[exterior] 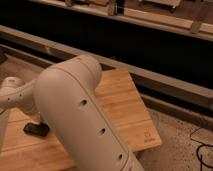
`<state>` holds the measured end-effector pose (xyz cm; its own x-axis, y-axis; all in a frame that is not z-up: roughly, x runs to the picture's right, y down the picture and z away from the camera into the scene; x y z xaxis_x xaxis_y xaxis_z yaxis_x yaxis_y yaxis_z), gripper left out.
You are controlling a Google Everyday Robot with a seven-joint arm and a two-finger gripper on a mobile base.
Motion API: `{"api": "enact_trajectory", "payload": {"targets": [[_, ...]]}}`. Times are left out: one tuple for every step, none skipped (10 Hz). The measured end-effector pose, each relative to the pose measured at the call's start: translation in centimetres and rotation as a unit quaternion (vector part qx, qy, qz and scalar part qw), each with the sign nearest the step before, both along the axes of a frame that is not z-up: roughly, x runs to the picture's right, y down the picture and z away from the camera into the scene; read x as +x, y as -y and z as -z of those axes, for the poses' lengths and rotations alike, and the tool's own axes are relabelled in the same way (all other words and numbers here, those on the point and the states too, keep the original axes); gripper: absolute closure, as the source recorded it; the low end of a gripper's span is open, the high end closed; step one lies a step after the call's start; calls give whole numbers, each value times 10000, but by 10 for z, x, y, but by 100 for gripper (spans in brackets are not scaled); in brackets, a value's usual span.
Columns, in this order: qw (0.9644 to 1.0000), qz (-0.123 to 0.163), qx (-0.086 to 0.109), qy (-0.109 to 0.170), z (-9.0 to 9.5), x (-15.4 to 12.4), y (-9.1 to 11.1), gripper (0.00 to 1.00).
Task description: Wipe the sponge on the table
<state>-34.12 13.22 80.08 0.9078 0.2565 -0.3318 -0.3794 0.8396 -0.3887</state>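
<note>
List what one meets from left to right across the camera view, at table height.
Small dark thing → robot arm → table → floor → cable. The gripper is out of view.

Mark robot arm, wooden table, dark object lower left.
robot arm [75, 100], camera view, casing.
wooden table [125, 107], camera view, bare top.
dark object [36, 129], camera view, middle.
gripper: hidden, not in view.
</note>
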Motion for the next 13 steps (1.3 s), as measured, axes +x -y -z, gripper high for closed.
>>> {"api": "enact_trajectory", "payload": {"targets": [[9997, 219, -69, -65, -4, -9, 3, 100], [9987, 488, -111, -67, -8, -29, 9, 100], [9975, 690, -113, -23, -12, -48, 15, 100], [9952, 966, -114, 45, -17, -75, 21, 100], [9939, 1091, -109, 71, -21, -88, 26, 100], [9920, 1252, -107, 120, -27, -105, 30, 100], [9908, 1336, -117, 187, -30, -118, 31, 100], [9889, 1432, -124, 376, -32, -142, 31, 100], [9873, 1501, -121, 501, -32, -156, 29, 100], [9852, 1589, -112, 634, -30, -170, 24, 100], [9831, 1678, -101, 730, -26, -180, 18, 100], [9812, 1717, -113, 870, -22, -191, 7, 100], [9813, 1662, -131, 959, -18, -197, -1, 100]]}}
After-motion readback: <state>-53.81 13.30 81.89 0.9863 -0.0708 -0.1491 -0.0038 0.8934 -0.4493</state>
